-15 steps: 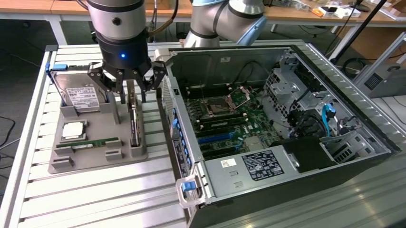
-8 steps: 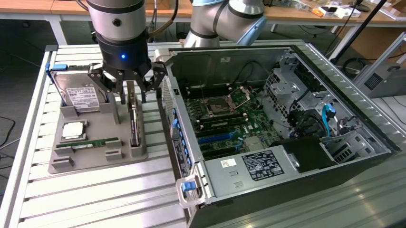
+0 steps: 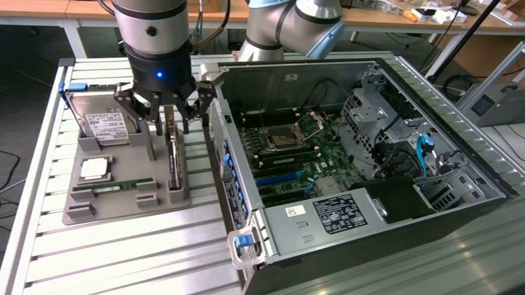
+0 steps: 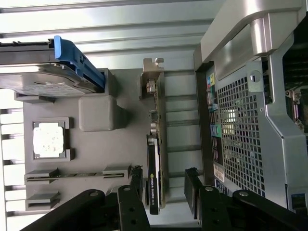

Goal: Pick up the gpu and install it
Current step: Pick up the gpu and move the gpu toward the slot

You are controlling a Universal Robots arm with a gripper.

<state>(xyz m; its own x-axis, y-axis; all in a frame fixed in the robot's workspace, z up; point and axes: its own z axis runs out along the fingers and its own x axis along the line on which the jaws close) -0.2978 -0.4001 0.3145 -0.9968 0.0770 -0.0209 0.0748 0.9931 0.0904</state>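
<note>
surface (image 3: 123, 258): slatted metal, carries tray + case.
tray (image 3: 168, 200): grey, on exterior view's left, w/ pockets + slots for parts.
drive (image 3: 105, 126): silver, white label, propped at tray's far end; blue tab at its far corner.
CPU (image 3: 93, 168): flat in its pocket, nearer than drive.
RAM (image 3: 123, 184): green stick, lies in slot just in front of CPU.
gpu (image 3: 174, 161): stands on edge in tray's slot nearest case, not lifted; silver bracket at the drive-side end.
gripper (image 3: 171, 126): low, right over gpu (image 4: 156, 159).
fingers (image 4: 192, 188): spread wide, one each side of card, card between them, no clamp seen.
case (image 3: 459, 110): open, on exterior view's right, just beside tray.
board (image 3: 296, 144): inside case, flat on its floor.
PSU (image 3: 345, 212): labelled box at case's near end.
</note>
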